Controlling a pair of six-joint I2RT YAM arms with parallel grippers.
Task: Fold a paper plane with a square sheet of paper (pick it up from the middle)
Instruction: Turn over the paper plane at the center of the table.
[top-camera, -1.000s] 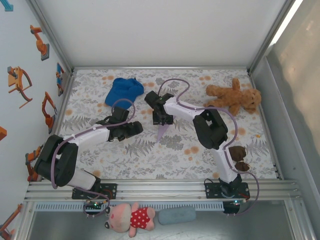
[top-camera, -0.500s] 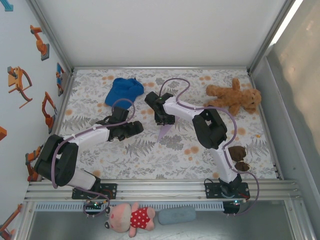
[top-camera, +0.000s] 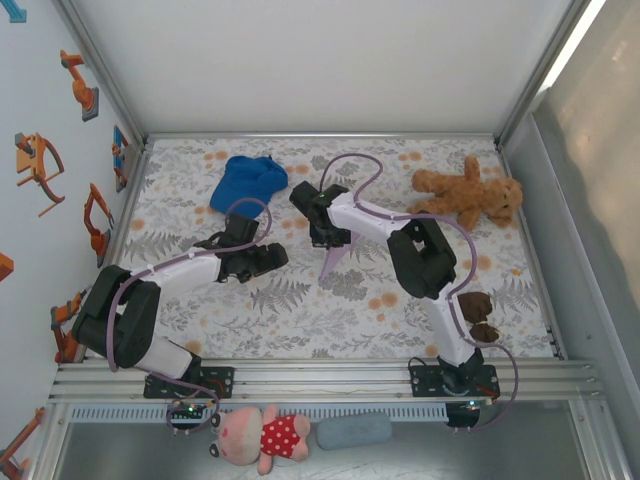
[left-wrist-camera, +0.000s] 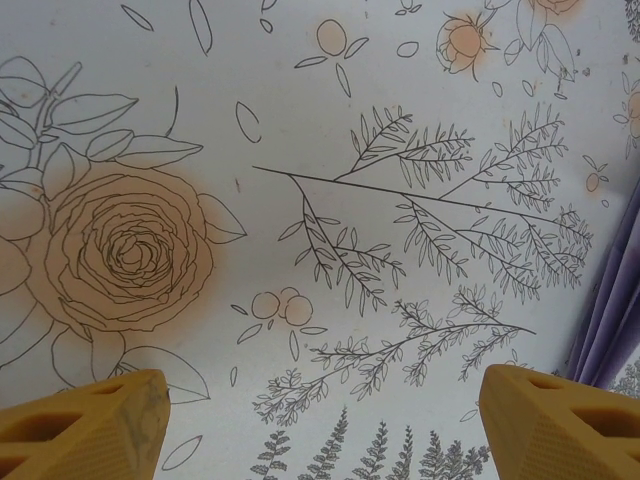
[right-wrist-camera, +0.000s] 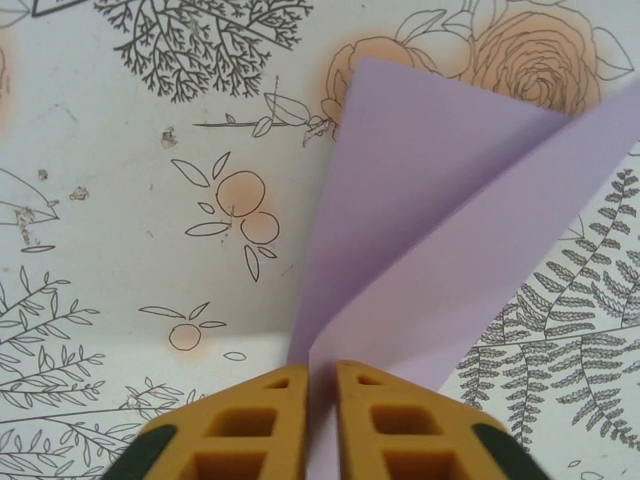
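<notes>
The paper plane (top-camera: 328, 260) is a slim lavender dart on the floral mat, its point toward the near side. My right gripper (top-camera: 329, 232) holds its far end. In the right wrist view the yellow fingers (right-wrist-camera: 258, 425) are shut on the centre ridge of the lavender paper (right-wrist-camera: 430, 230), and two wings spread away from the pinch. My left gripper (top-camera: 264, 256) rests just left of the plane. Its fingers (left-wrist-camera: 88, 420) stand wide apart over bare mat, with nothing between them. A strip of lavender paper (left-wrist-camera: 610, 310) shows at the right edge of the left wrist view.
A blue fabric cap (top-camera: 248, 180) lies at the back left and a tan teddy bear (top-camera: 465, 195) at the back right. A small brown toy (top-camera: 478, 314) sits beside the right arm. A pink pig toy (top-camera: 262, 435) and a grey-blue pad (top-camera: 353, 431) lie below the rail.
My right gripper has shifted slightly toward the far side and right, carrying the paper plane with it. The left arm has barely moved.
</notes>
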